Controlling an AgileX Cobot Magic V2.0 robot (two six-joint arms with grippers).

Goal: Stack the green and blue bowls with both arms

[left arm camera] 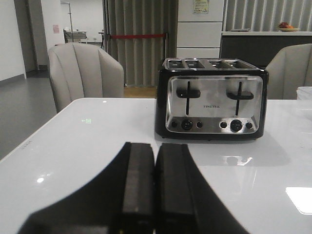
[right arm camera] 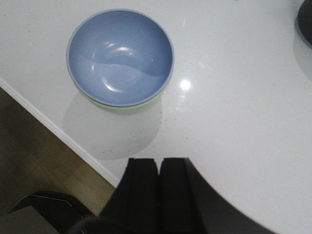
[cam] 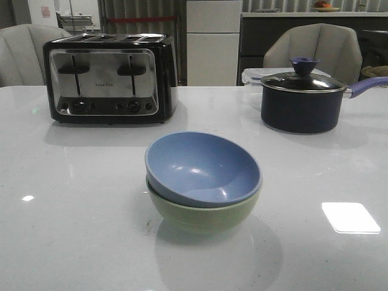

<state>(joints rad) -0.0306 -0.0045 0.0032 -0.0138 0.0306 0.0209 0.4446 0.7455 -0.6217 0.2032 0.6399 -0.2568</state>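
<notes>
Front view, contents by size. Desk point(cam: 73, 212): one, white, glossy. Toaster point(cam: 110, 79): one, four-slot, at the far left, its long side facing the camera. Saucepan point(cam: 301, 101): one, dark, lidded, at the far right, handle pointing right. Bowls: two, stacked near the middle of the desk. Green bowl point(cam: 203, 215): one, upright on the desk, mouth up. Blue bowl point(cam: 203, 170): one, nested inside the green, mouth up but tilted toward the camera; round, so no long axis. Hands: two, seen only in the wrist views. Left hand point(left arm camera: 154, 195): fingers pressed together, holding nothing, facing the toaster. Right hand point(right arm camera: 159, 195): fingers together, empty, above the desk edge, apart from the bowls.
</notes>
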